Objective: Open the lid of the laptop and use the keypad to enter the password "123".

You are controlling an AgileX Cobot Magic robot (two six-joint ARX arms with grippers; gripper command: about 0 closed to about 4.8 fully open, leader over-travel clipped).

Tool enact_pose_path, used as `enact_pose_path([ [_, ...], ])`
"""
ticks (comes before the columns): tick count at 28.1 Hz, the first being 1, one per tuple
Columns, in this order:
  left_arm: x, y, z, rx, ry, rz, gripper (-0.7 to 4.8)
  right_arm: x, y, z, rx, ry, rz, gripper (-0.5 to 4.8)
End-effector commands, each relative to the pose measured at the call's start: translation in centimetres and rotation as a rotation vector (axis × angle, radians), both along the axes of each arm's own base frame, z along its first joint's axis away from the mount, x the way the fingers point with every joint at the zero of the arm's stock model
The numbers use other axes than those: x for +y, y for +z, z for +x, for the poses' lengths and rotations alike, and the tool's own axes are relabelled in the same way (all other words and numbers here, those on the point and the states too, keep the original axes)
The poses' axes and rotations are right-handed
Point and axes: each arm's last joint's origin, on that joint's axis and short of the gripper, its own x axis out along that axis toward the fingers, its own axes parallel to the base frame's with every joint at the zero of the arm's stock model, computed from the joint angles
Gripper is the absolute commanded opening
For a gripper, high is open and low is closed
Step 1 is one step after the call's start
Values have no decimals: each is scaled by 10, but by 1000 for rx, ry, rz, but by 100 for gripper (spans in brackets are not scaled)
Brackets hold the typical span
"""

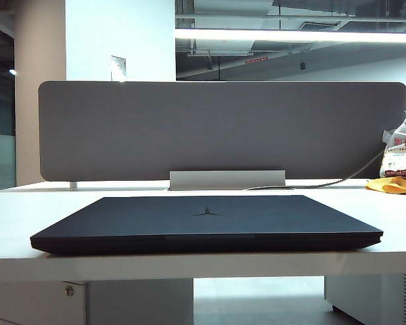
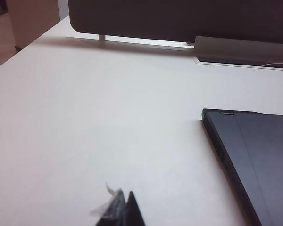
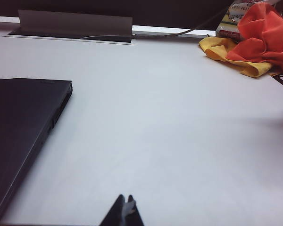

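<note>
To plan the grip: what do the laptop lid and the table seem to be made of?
Lid: matte black, probably metal or hard plastic; no glare, only a faint emblem. Table: smooth white, likely laminate; even sheen, no grain. Both grippers, left and right, are shut above it.

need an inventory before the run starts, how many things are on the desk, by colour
black: 1, the closed laptop
orange-red: 1, a crumpled cloth
yellow: 1, a cloth under it
grey: 1, the divider panel
white: 1, a plastic bag behind the cloths
total: at least 5
</note>
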Motion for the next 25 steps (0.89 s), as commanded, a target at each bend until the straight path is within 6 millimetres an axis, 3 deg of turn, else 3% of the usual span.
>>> enact_pose_path([
  [1, 0, 1, 0, -9, -3, 4, -3, 0, 0, 0, -11, -1, 1, -5],
  [25, 0, 3, 0, -26, 2, -17, -3, 0, 2, 1, -32, -8, 0, -4],
])
